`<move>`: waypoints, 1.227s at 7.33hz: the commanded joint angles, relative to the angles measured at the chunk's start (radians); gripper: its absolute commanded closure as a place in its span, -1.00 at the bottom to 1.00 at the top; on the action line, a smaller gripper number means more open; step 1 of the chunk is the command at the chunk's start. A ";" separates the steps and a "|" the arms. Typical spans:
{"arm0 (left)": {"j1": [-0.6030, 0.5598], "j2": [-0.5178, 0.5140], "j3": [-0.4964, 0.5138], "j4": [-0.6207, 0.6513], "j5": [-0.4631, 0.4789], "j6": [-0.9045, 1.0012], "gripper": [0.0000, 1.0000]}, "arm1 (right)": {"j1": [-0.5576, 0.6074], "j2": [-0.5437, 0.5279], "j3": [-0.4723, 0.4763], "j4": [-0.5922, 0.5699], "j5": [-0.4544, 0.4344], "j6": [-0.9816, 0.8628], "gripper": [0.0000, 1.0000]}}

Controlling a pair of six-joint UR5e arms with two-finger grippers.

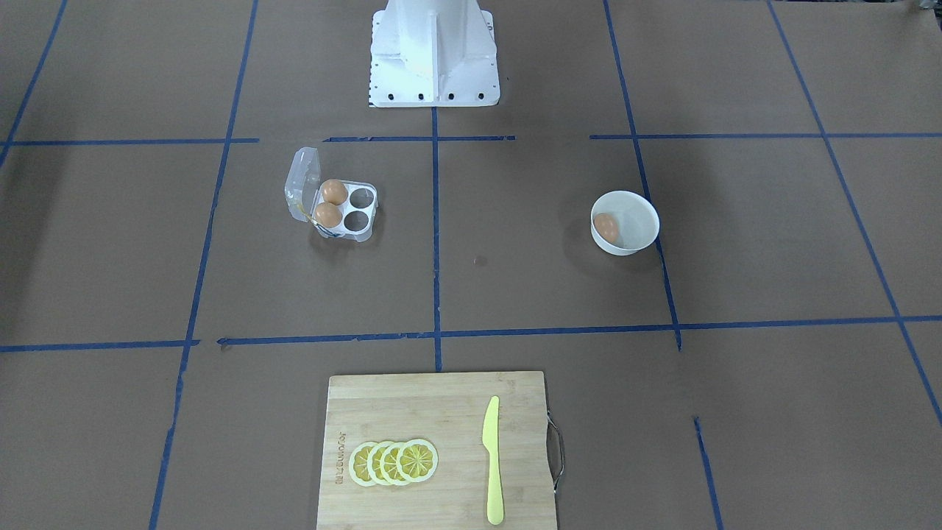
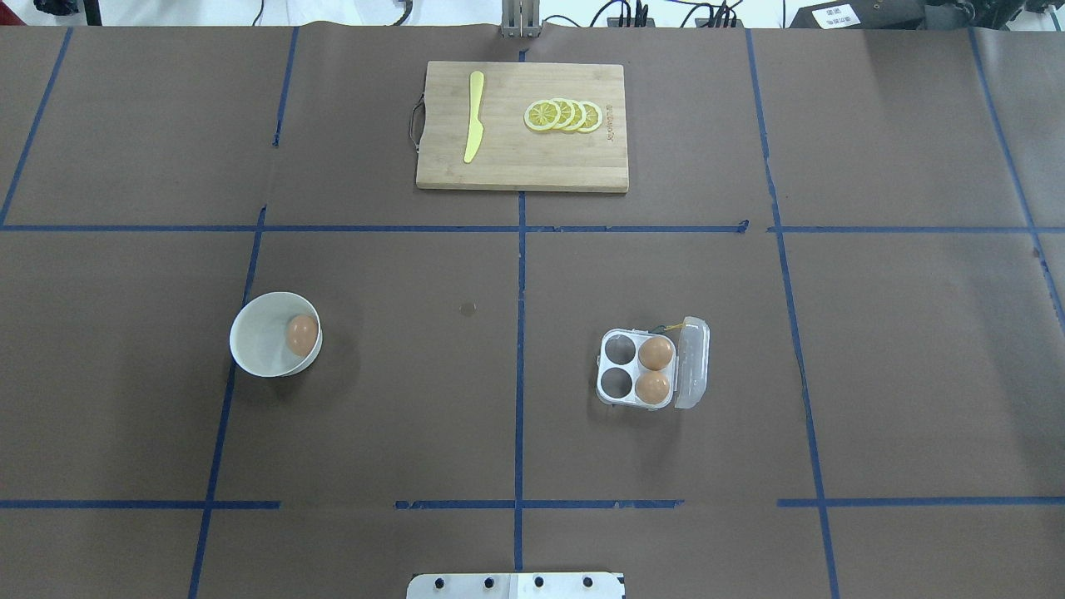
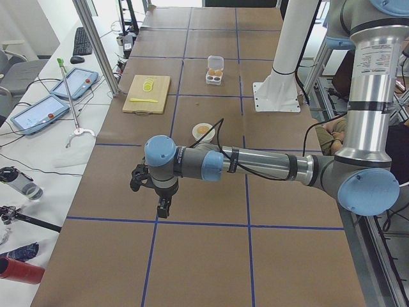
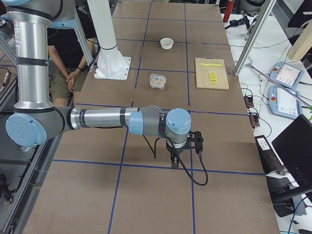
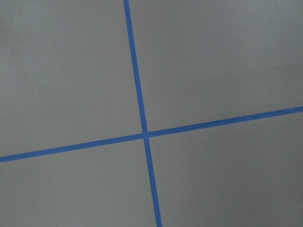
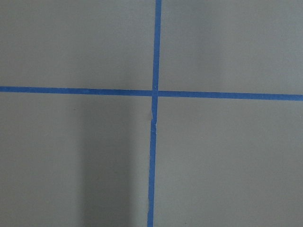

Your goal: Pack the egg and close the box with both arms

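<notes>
Left gripper and right gripper caught only in the side views, so cannot tell whether clenched or released; both low over the table, well apart from everything. Egg down in the bowl, against the wall nearest the box. Likely trouble: pinching a smooth round shell beside a curved wall, hence slipping, rolling or cracking; tipping the bowl; shoving the light box while folding the lid. Egg lying on its side, long axis roughly away from the robot, pointed end impossible to pick out. Box open, lid raised on the side away from the bowl, two empty cells nearest it.
</notes>
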 commanded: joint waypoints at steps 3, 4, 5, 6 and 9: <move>0.250 -0.140 -0.055 -0.062 -0.031 -0.205 -1.00 | 0.000 0.000 0.006 0.000 0.006 0.003 -1.00; 0.327 -0.183 -0.063 -0.069 -0.019 -0.337 -1.00 | 0.000 0.000 0.005 0.000 0.006 -0.002 -1.00; 0.372 -0.191 -0.080 -0.088 -0.018 -0.434 -1.00 | -0.005 0.012 0.011 0.002 -0.002 -0.002 -1.00; 0.398 -0.185 -0.094 -0.170 0.042 -0.534 -1.00 | -0.006 0.040 0.005 0.002 -0.004 -0.003 -1.00; 0.501 -0.133 -0.155 -0.231 0.180 -0.941 -1.00 | -0.006 0.042 0.001 0.002 -0.008 -0.003 -1.00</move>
